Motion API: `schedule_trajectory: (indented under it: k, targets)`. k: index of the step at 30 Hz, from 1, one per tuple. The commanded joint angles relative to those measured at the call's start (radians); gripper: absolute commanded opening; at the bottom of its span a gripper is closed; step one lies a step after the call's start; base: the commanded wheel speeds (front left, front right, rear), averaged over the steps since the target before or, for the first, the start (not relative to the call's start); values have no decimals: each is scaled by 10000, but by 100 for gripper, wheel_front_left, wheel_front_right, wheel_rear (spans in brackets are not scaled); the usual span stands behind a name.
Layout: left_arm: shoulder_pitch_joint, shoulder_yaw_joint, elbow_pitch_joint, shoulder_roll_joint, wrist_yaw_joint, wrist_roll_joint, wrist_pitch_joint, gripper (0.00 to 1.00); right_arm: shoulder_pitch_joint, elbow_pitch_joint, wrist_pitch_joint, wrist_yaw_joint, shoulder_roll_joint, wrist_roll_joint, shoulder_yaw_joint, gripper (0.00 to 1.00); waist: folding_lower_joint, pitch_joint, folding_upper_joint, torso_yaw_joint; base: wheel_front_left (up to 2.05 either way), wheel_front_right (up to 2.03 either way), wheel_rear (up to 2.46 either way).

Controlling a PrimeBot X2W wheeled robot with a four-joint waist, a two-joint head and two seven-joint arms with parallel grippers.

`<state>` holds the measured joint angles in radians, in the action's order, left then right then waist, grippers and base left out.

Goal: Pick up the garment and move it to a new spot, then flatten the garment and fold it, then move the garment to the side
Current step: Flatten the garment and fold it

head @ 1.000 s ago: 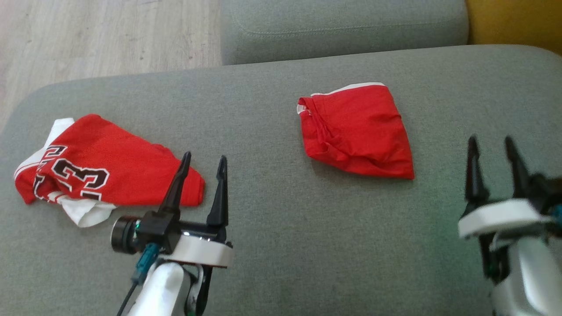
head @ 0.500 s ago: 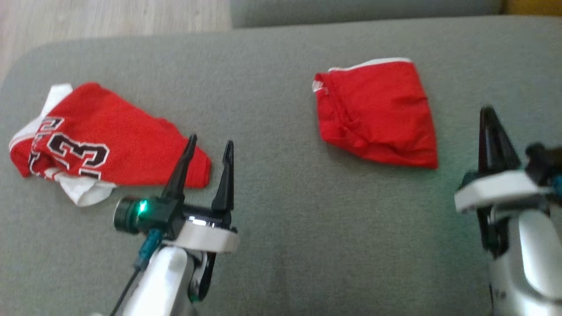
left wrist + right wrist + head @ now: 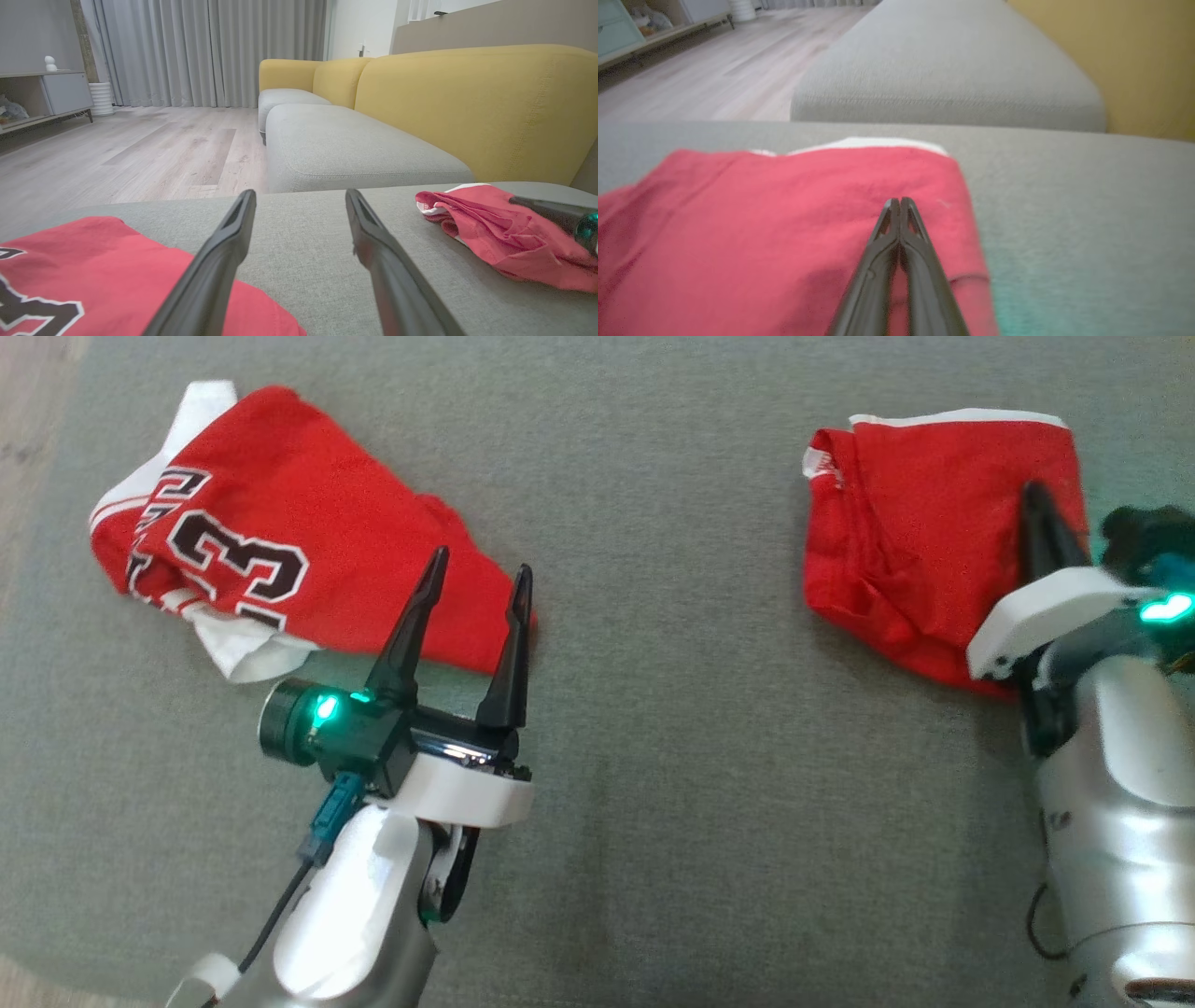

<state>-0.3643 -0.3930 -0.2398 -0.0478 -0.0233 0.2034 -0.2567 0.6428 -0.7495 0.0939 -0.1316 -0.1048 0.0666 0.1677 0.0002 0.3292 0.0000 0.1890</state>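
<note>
Two red garments lie on the grey sofa seat [image 3: 700,756]. A crumpled jersey [image 3: 280,523] with white trim and a dark number is at the left. A folded red garment [image 3: 924,523] with a white edge is at the right. My left gripper [image 3: 482,561] stands open, its fingertips over the jersey's [image 3: 117,261] near right corner and nothing between them [image 3: 301,193]. My right gripper [image 3: 1034,499] is shut, its fingers pressed together above the folded garment [image 3: 784,210] near its right edge, with no cloth seen between the tips [image 3: 900,201].
Beyond the seat is a second grey cushion [image 3: 345,149] and the yellow sofa back [image 3: 467,102]. Wooden floor [image 3: 140,149] runs off to the left, with a low cabinet [image 3: 46,93] against the far wall. The seat's left edge [image 3: 56,569] borders the floor.
The head camera has tilted down, so the whole picture shifted. My right gripper has gone from open to shut and now reaches over the folded garment. The left gripper stays open.
</note>
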Motion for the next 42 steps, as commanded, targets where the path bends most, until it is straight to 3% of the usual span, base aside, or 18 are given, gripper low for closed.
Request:
schedule_trajectory:
  k: [1,9,17,24,27,32,42]
  targets:
    - [-355,183,365,-28,-67,80,-51,100,205,-167,119,9,76,119,-324,0,-2,140,0,197,0,0,0]
    - [-390,73,335,-26,-233,180,-51,100,840,-1282,1314,9,370,90,-1064,0,-2,-44,0,189,0,0,0]
    - [-397,-47,332,-25,-282,235,-51,100,1270,-1938,1527,9,534,-312,-2224,0,-2,-116,0,204,0,0,0]
    - [-336,-10,225,-25,-305,224,-51,100,1034,-2794,1406,9,543,-1740,-4303,0,-2,-306,0,104,0,0,0]
    - [-278,91,155,-25,-280,148,-51,100,929,-2697,1510,9,543,-2388,-4638,0,-2,-512,0,-92,0,0,0]
    - [-120,304,119,-24,-266,46,-51,100,809,-2259,1662,9,544,-2770,-3952,0,-2,-1022,0,-515,0,0,0]
    - [485,809,37,-46,-235,-42,-51,100,-1228,1058,1677,9,540,-1645,-1457,0,-2,-2026,0,-1323,0,0,0]
